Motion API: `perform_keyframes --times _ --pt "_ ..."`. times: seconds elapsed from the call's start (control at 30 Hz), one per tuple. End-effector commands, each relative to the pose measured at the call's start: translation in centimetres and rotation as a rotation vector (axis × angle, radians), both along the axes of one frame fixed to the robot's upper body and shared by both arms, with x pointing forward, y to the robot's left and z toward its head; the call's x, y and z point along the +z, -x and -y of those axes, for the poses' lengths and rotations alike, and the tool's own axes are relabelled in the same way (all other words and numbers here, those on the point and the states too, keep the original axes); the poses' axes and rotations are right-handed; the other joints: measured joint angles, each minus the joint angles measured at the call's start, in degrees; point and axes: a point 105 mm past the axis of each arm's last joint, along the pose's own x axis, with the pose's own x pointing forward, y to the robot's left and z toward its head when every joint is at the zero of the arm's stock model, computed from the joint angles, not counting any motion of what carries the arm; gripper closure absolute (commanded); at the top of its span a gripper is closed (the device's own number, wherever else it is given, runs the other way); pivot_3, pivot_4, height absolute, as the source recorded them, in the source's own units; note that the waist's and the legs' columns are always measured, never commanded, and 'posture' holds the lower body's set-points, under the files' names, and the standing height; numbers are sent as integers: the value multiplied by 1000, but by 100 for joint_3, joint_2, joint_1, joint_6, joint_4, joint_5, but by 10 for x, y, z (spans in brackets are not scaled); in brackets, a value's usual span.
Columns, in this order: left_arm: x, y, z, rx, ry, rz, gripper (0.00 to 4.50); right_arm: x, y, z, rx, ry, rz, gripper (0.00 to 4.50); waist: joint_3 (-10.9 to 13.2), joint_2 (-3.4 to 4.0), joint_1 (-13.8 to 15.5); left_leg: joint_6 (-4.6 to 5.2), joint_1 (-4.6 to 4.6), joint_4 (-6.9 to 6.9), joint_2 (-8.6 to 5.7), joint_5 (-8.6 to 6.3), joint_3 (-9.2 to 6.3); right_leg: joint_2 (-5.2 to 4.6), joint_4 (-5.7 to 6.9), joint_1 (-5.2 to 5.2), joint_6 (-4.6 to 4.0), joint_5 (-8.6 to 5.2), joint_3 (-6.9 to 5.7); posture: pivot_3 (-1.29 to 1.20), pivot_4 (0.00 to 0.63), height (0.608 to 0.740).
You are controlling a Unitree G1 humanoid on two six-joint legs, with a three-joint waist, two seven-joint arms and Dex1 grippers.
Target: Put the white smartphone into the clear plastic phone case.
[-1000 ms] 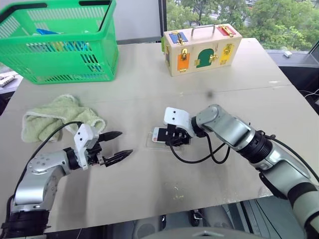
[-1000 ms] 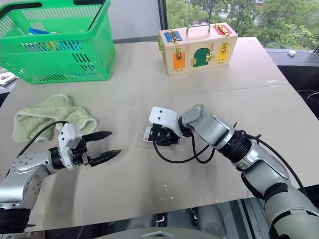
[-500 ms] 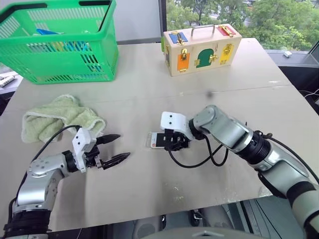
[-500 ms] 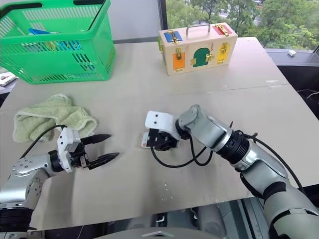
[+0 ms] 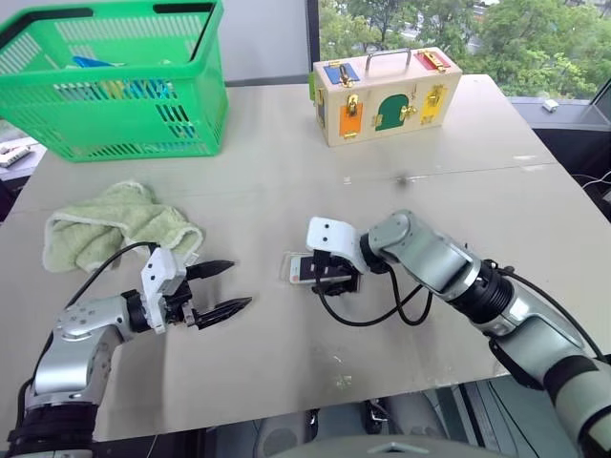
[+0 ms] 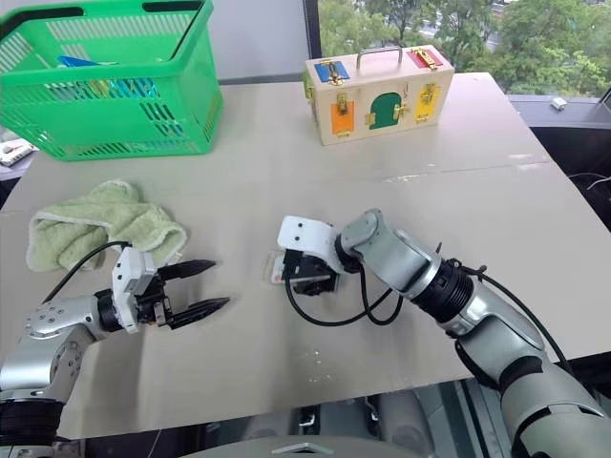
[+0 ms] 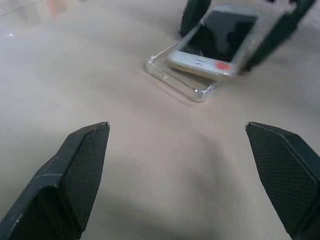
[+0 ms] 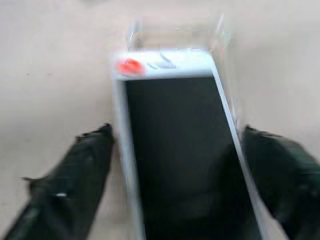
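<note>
Clear plastic phone case lay on the tabletop mid-table, its far end hidden under the right gripper. From the head its edges barely showed; the left wrist view showed the white smartphone tilted on it. Right jaws straddled the phone, spread, seemingly not gripping. Left gripper hovered apart, jaws wide, empty.

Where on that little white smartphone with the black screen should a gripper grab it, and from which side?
Probably across the two long white edges of the white smartphone, coming from above. It lies flat, screen up, tilted over the clear plastic phone case, so only its thin sides offer a hold. The right gripper already straddles it that way.
</note>
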Motion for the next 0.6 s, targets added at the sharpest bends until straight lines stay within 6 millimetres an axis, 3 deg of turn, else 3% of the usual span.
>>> perform_keyframes --times 0.03,0.13,0.27,0.43,0.6 --pt "15 -5 1 -22 8 45 0 20 1 -2 -23 -100 -3 164 0 -1 6 0 -1 0 0 0 -1 0 -1 0 8 4 -1 0 150 740" --pt "19 -9 6 -19 19 47 0 54 4 1 -40 -265 11 164 3 0 6 0 -7 0 0 0 -1 0 -4 -1 9 5 -2 0 150 740" --pt "13 -13 11 20 -20 15 0 74 10 15 -57 -390 53 164 3 -1 4 0 -6 -2 0 -1 0 1 -6 0 11 5 -3 0 150 740" --pt "2 -14 24 25 -48 -15 0 65 25 50 -119 -427 45 164 5 -1 33 0 -7 -6 -4 -1 -4 -1 -15 4 12 4 -2 0 150 740" --pt "-3 -26 29 39 -117 -8 0 37 27 80 -242 -339 63 164 7 -3 21 0 -2 -4 0 0 -5 5 -6 2 31 -7 4 0 150 740"
